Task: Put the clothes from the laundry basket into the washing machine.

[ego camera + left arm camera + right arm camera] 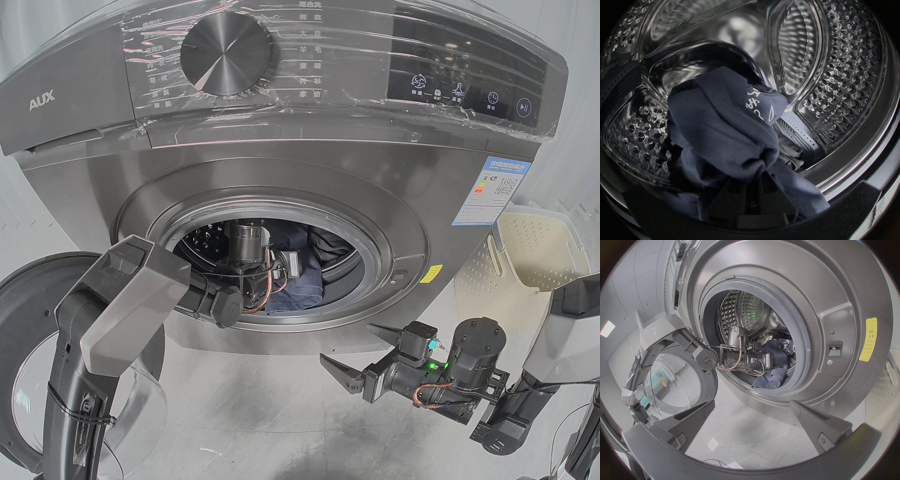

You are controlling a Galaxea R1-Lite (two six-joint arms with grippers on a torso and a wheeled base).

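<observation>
A grey front-loading washing machine (375,206) fills the head view, its round door (25,350) swung wide open on the robot's left; a large metal dial (225,53) sits on the control panel above the opening, under a sheet of clear film. The left arm reaches in through the opening, so that the left gripper (757,179) is inside the steel drum (850,78); seen from the left wrist, its dark jaws are closed together on a bunched fold of a navy blue garment (725,131), which rises in a heap in front of them and carries some white print (756,103) near its upper edge. One end of the garment trails over the lower lip of the opening, while the rest lies on the drum's floor; a darker piece of clothing (790,153) lies just beside it, partly under it, against the perforated wall. The right gripper (347,345) hangs outside the machine, below the opening and toward the robot's right, above the pale floor (262,406); its jaws stand wide apart and hold nothing, pointing toward the machine's front. A cream laundry basket (531,250) with perforated walls stands just beside the machine's right-hand corner, near the right arm. A small yellow sticker (431,273) marks the front panel beside the opening.
</observation>
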